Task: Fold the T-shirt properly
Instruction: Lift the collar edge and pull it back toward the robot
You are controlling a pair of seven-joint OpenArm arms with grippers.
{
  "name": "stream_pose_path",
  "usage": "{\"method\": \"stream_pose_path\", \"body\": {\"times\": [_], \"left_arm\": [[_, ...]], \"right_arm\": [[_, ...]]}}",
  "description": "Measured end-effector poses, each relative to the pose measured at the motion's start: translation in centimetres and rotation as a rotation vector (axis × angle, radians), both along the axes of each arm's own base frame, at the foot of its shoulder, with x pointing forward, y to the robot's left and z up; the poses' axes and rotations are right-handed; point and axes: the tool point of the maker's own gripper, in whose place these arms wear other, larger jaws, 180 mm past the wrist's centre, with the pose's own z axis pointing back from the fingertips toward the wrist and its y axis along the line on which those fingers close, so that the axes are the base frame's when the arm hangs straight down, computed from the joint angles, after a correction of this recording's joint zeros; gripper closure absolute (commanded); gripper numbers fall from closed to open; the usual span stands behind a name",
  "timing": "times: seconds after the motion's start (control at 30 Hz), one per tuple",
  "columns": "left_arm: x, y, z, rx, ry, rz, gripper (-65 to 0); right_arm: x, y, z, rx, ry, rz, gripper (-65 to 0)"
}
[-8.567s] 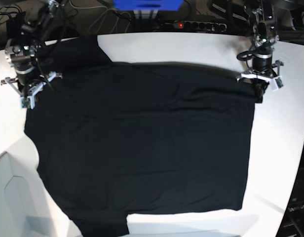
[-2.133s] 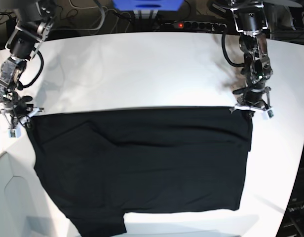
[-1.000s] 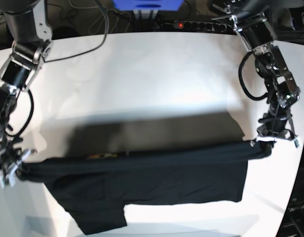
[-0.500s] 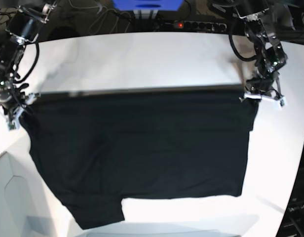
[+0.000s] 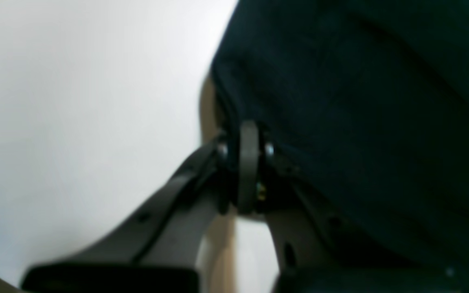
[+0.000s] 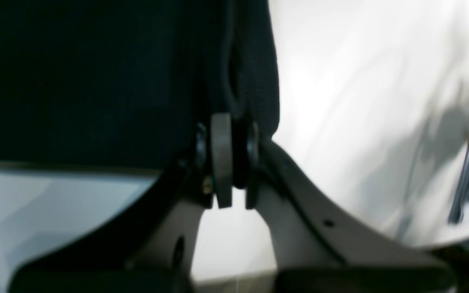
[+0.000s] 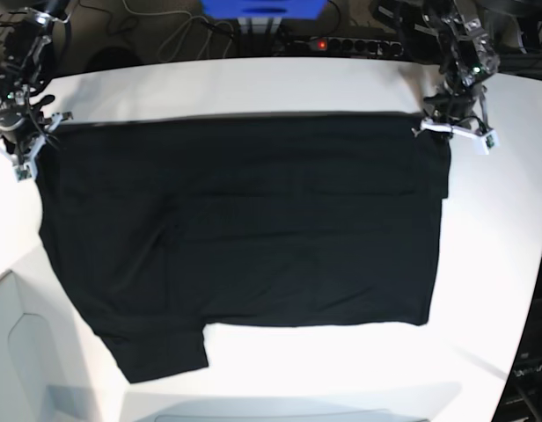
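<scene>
Only overhead, whole T-shirt (image 7: 245,237) outline

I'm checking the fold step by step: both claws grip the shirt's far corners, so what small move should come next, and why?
Probably lower and release. The left claw and right claw hold the T-shirt stretched flat, its edge straight across the table, so letting go likely keeps it smooth.

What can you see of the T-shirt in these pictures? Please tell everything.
The T-shirt is plain black cloth, spread almost flat on the white table with slight wrinkles. Its far edge runs straight between two tools. The left tool and the right tool are each shut on a far corner. A sleeve sticks out at the near left in the base view. No print or tag shows.
</scene>
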Motion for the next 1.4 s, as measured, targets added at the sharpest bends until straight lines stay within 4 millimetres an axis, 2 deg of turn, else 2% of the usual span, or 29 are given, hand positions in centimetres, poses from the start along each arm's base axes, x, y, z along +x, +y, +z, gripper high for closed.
{"method": "stream_pose_path", "body": {"times": [0.1,0.2,0.27,0.37,0.57,0.67,0.9,1.03,1.1,1.2,1.27,1.4], "left_arm": [[-0.8,0.1,0.2,0.012,0.009,-0.009,-0.1],[-2.3,0.2,0.2,0.029,0.043,-0.017,-0.1],[-3.1,0.6,1.0,0.042,0.037,-0.007,-0.1],[-4.0,0.9,1.7,0.066,0.040,-0.007,-0.1],[-6.5,0.7,0.7,0.056,0.106,-0.011,-0.1],[-7.8,0.7,0.3,0.054,0.141,-0.013,-0.1],[-8.1,0.7,0.2,0.057,0.148,-0.013,-0.1],[-8.0,0.9,0.3,0.064,0.149,-0.017,-0.4],[-8.0,0.9,0.3,0.065,0.149,-0.018,-3.9],[-8.2,0.9,0.3,0.067,0.153,-0.016,-17.7],[-8.6,0.9,0.5,0.074,0.160,-0.022,-27.7],[-8.3,1.8,1.8,0.103,0.129,0.003,-41.5]], "right_arm": [[-1.5,0.2,-0.6,0.005,0.028,0.006,0.0],[-3.3,0.2,-1.4,0.006,0.072,0.005,0.0],[-3.9,0.1,-1.6,0.005,0.088,0.003,0.0],[-4.1,0.2,-1.7,0.005,0.093,0.003,0.0],[-6.2,-1.2,-1.6,-0.012,0.121,-0.040,0.0],[-6.2,-1.5,-1.5,-0.013,0.109,-0.044,0.0],[-6.9,-1.0,-2.0,0.002,0.122,-0.054,0.0],[-7.0,-0.8,-2.1,0.006,0.131,-0.043,-11.0],[-7.0,-0.8,-2.1,0.006,0.131,-0.043,-18.1],[-6.9,-1.3,-1.1,-0.024,0.118,-0.046,-26.5],[-6.2,-1.7,0.3,-0.047,0.072,-0.061,-29.3],[-5.0,-1.1,1.8,-0.055,0.012,-0.057,-30.2]]}}
